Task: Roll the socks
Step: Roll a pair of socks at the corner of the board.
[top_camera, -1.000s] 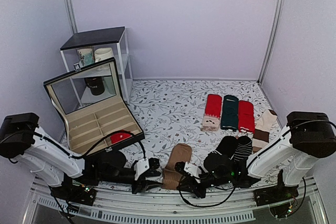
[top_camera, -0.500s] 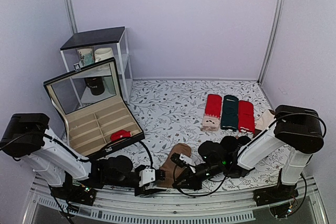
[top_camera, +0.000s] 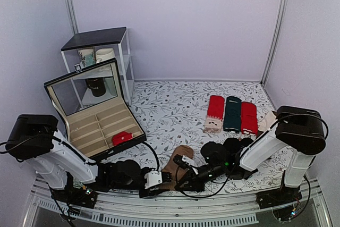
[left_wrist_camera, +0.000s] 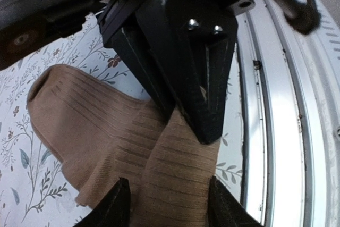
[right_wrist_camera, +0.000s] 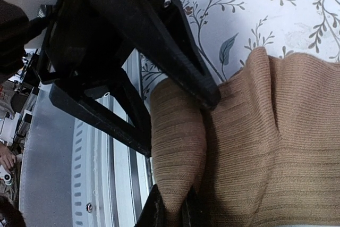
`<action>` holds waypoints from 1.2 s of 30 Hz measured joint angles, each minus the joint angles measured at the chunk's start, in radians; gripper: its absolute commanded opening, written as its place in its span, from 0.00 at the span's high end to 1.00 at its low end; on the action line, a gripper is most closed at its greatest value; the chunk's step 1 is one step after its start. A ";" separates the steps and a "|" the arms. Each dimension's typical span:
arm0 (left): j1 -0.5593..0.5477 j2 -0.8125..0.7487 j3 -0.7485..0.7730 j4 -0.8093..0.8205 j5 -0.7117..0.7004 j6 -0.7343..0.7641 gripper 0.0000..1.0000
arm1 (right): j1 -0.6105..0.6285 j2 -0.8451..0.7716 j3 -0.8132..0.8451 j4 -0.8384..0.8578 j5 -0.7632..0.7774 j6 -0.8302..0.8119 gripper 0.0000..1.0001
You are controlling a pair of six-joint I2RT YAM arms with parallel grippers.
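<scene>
The brown socks (top_camera: 181,157) lie flat near the table's front edge, their near end folded up into a thick ribbed fold (left_wrist_camera: 175,174). My right gripper (right_wrist_camera: 172,213) is shut on that fold (right_wrist_camera: 178,147), pinching its end between both fingertips. Coming from the left, my left gripper (left_wrist_camera: 171,208) is open, with one fingertip (left_wrist_camera: 118,206) on each side of the same fold. In the top view the left gripper (top_camera: 155,178) and the right gripper (top_camera: 184,169) meet at the socks' near end. Each wrist view shows the other gripper's black fingers over the fold.
An open compartment box (top_camera: 79,129) with a red bundle (top_camera: 122,137) stands at the left, a small shelf (top_camera: 101,41) behind it. Red and green flat socks (top_camera: 232,114) and dark socks (top_camera: 234,148) lie at the right. The metal rail (top_camera: 175,213) runs just in front of the fold.
My left gripper has slid right up to the socks' near end. The right gripper has stayed at that end and holds the fold.
</scene>
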 measured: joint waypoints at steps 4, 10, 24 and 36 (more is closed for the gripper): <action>-0.003 0.013 0.018 -0.032 0.013 -0.006 0.71 | -0.006 0.005 0.000 0.004 -0.012 0.000 0.94; -0.005 0.018 0.027 -0.049 0.033 -0.027 1.00 | -0.012 0.012 0.000 0.012 -0.030 0.000 0.88; 0.014 0.024 0.110 -0.169 0.155 -0.230 1.00 | 0.004 -0.262 -0.234 -0.004 0.188 -0.026 0.57; 0.102 0.075 0.138 -0.171 0.362 -0.392 1.00 | 0.280 -0.369 -0.215 0.037 0.709 -0.446 0.57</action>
